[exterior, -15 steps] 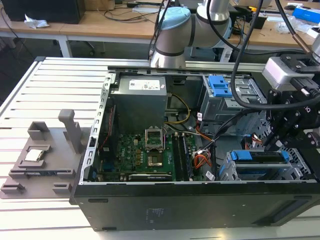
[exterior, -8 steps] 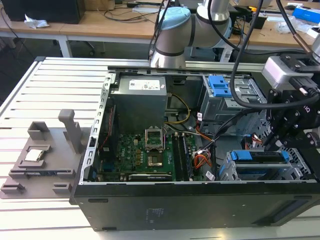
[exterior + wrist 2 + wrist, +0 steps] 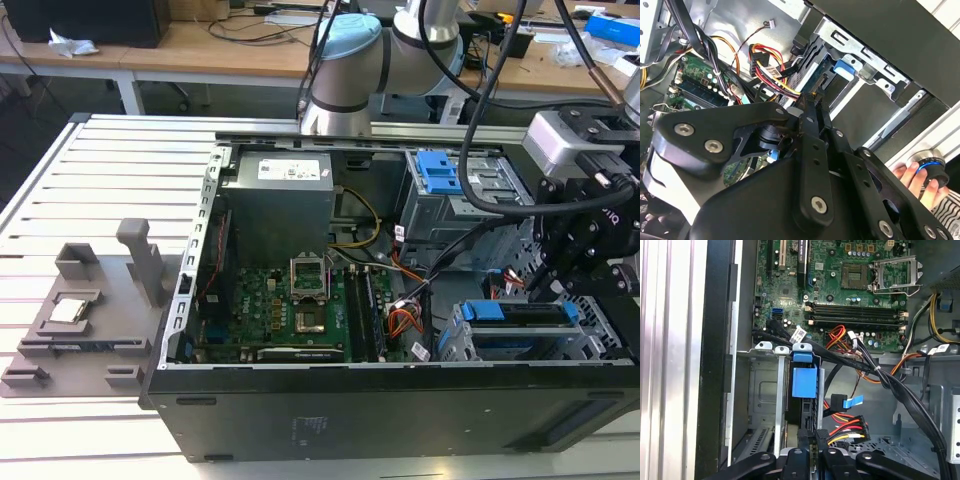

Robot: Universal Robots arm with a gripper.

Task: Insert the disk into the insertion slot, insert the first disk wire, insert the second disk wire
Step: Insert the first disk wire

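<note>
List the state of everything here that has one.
Black tower computer case: lying on side, open.
Silver hard drive in blue plastic caddy: seated in perforated silver drive cage.
Black robot hand: shut on black wire connector.
Metal processor socket: cover lifted, empty.

Power-supply label [image 3: 293, 169]: print unreadable.
</note>
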